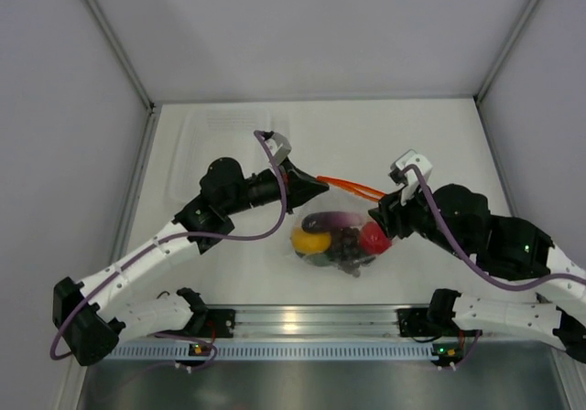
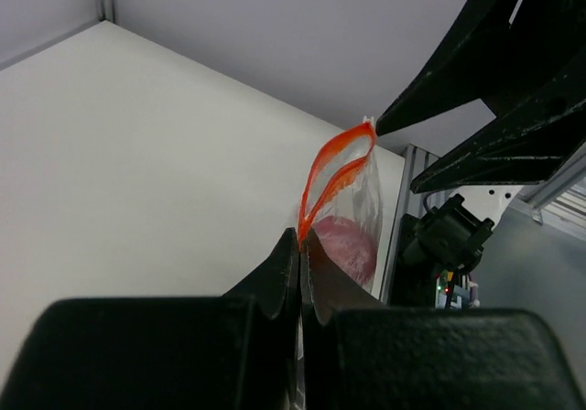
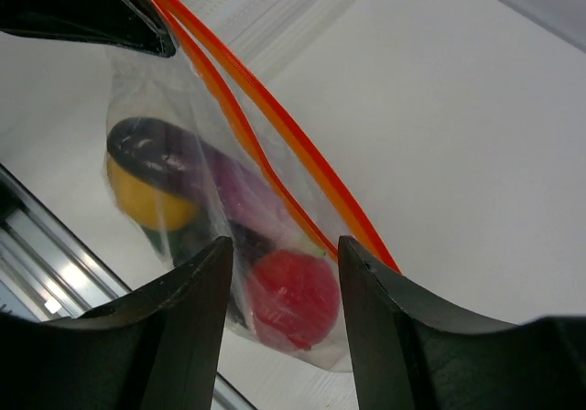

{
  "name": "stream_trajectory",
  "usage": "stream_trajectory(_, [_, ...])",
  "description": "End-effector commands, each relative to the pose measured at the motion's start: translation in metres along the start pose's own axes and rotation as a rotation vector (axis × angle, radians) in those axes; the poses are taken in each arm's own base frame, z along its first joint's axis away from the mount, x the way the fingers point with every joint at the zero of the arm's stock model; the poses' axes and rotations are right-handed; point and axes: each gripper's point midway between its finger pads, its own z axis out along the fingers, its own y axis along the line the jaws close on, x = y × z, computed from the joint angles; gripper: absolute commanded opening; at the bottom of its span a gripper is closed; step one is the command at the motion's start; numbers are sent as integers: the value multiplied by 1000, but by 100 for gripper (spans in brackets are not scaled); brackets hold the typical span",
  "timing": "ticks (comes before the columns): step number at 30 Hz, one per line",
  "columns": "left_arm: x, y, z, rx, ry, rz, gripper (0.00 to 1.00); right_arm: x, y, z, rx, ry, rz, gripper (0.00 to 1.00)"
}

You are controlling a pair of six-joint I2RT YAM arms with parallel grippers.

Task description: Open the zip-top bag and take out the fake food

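Note:
The zip-top bag hangs between my two grippers, its red-orange zipper strip uppermost with its two sides parted. Inside are the fake food pieces: a yellow lemon, a red tomato, dark grapes and a purple eggplant. My left gripper is shut on the strip's left end; in the left wrist view its jaws pinch the orange strip. My right gripper is open at the bag's right end. In the right wrist view it straddles the bag over the tomato, beside the strip.
A rigid clear tray lies on the table at the back left, behind the left arm. An aluminium rail runs along the near edge below the bag. Grey walls close in the table on three sides.

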Motion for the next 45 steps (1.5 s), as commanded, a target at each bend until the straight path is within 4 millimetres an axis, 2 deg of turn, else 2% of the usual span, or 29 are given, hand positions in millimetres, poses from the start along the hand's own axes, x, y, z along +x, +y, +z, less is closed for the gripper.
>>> stream_trajectory(1, [-24, -18, -1, 95, -93, 81, 0, -20, 8, -4, -60, -30, -14, 51])
stream_trajectory(2, [-13, -17, -2, 101, -73, 74, 0, -18, 11, -4, -79, -18, -16, 51])
stream_trajectory(8, [16, -15, -9, 114, -19, 74, 0, 2, 23, 6, -130, 29, -34, 52])
stream_trajectory(16, [52, -34, -25, 271, 65, 128, 0, 15, 13, 22, -70, 100, -105, 55])
stream_trajectory(18, [54, -33, -26, 277, 75, 135, 0, 17, 11, 26, -91, 109, -102, 55])
stream_trajectory(20, [56, -31, -26, 270, 86, 134, 0, 19, 0, 32, -49, 114, -83, 55])
stream_trajectory(24, [58, -28, -27, 263, 95, 137, 0, 29, 15, 40, -143, 138, -157, 58])
stream_trajectory(27, [58, -32, -28, 286, 98, 142, 0, 32, 14, 46, -134, 136, -179, 60])
stream_trajectory(31, [59, -33, -29, 298, 102, 144, 0, 27, 14, 60, -133, 104, -219, 61])
stream_trajectory(34, [58, -37, -30, 324, 104, 146, 0, 21, 2, 69, -67, 91, -241, 61])
stream_trajectory(38, [60, -37, -31, 323, 108, 145, 0, 7, 4, 69, -81, 21, -249, 62])
stream_trajectory(40, [61, -36, -31, 322, 112, 145, 0, 3, -2, 66, -57, 7, -270, 62])
stream_trajectory(43, [61, -38, -32, 333, 116, 147, 0, 4, -7, 71, -47, 8, -328, 62])
stream_trajectory(45, [58, -40, -32, 342, 111, 152, 0, 12, -4, 77, -83, 23, -358, 62])
